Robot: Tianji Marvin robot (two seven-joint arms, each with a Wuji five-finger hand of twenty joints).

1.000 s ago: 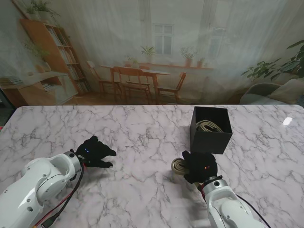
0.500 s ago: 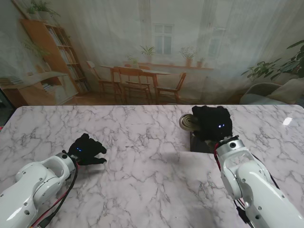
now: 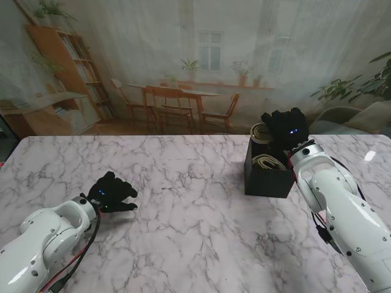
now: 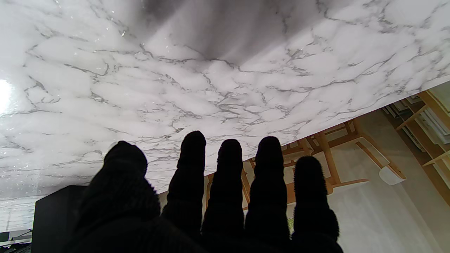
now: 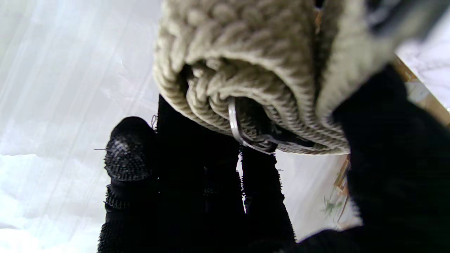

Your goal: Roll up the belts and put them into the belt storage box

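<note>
Rolled belt (image 3: 261,132) gripped in right hand (image 3: 285,126) fingers (image 5: 130,158) over box (image 3: 269,171)

The tabletop (image 3: 183,232) in front of me is white marble with grey veins, running wide from my left to my right. A black belt storage box (image 3: 269,177) stands directly on it, on my right side and toward the far edge, open at the top. A bright glare spot shows on the marble near the far right corner.
</note>
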